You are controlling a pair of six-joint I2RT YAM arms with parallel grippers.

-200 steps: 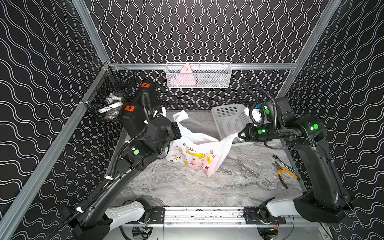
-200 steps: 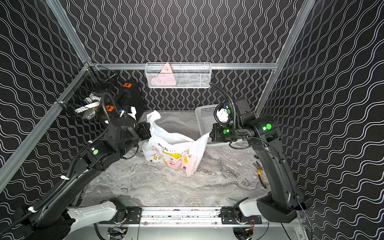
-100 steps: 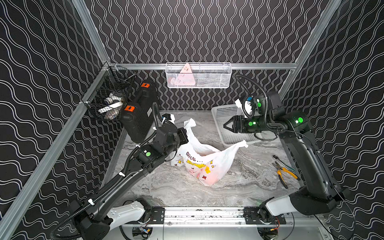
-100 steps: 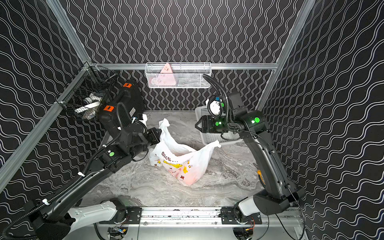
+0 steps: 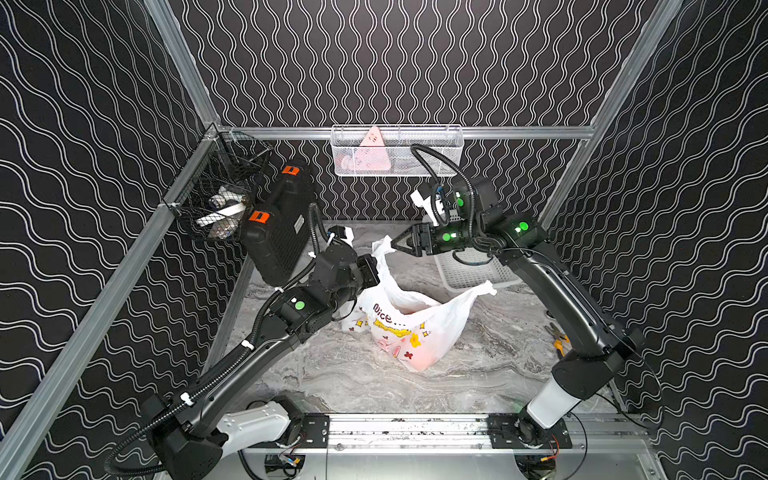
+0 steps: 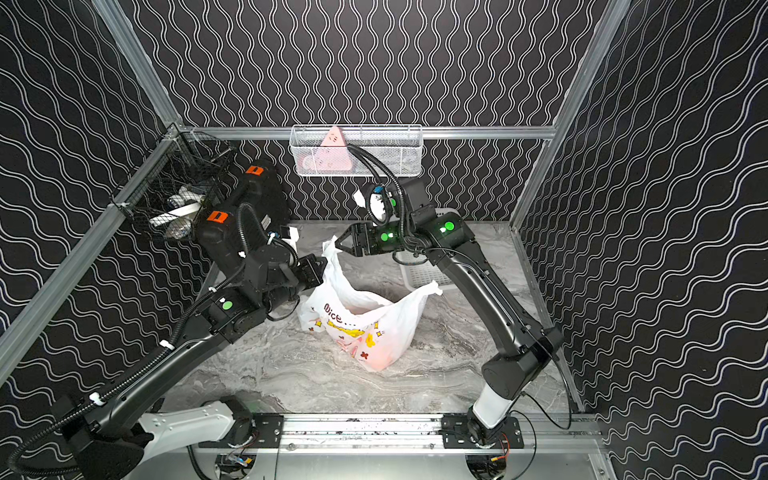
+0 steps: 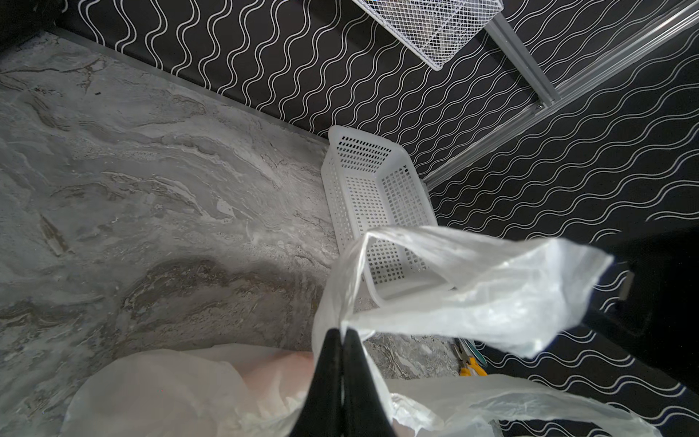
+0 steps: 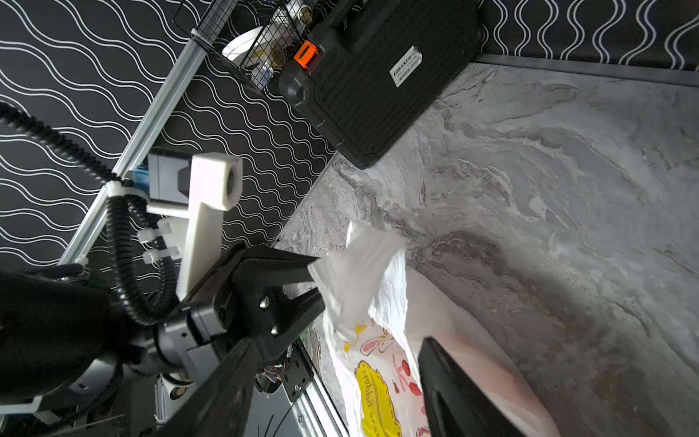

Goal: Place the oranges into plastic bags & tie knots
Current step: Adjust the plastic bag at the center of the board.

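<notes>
bag sits mid-frame on the marble table, the oranges only a tint through its lower end, and its loose handle at centre right, taut a second ago, now droops. right gripper has let that go and, jaws wide and empty, moved up-centre toward the raised handle, so the knot looks not yet made. left gripper stays pinched tight on that raised handle.

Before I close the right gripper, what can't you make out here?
- Oranges: in both top views the plastic bag hides them. Only a faint orange tint shows, so the count is unreadable.
- Left gripper: in the top views its tips sit behind the bag's handle; the left wrist view shows them pinched shut.
- Pliers: in the top views, mostly behind the right arm.
</notes>
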